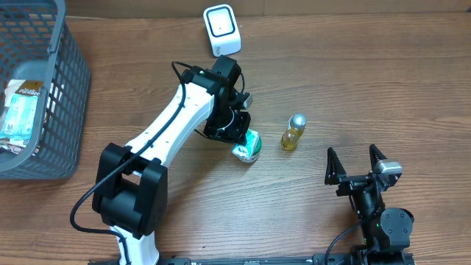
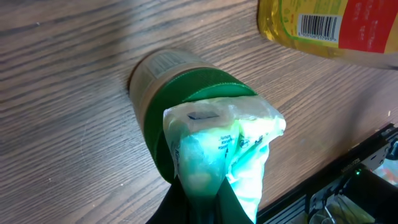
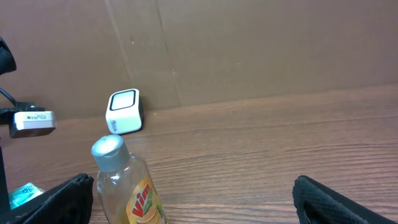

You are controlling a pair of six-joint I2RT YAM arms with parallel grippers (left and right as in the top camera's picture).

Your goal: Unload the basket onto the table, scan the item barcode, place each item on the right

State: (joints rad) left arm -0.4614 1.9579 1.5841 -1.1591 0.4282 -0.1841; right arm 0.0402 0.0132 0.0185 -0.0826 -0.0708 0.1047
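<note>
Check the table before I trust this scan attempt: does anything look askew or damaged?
Only the green-and-white package: its plastic wrap is bunched and creased where the left gripper pinches it. The Vim bottle and white scanner stand upright, and nothing is spilled.

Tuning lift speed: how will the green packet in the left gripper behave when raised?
Likely floppy: the film of the green packet is crumpled where the left gripper pinches its end, so the body may sag or swing. Probably light, as it looks small beside the bottle. The glossy film could slip.
</note>
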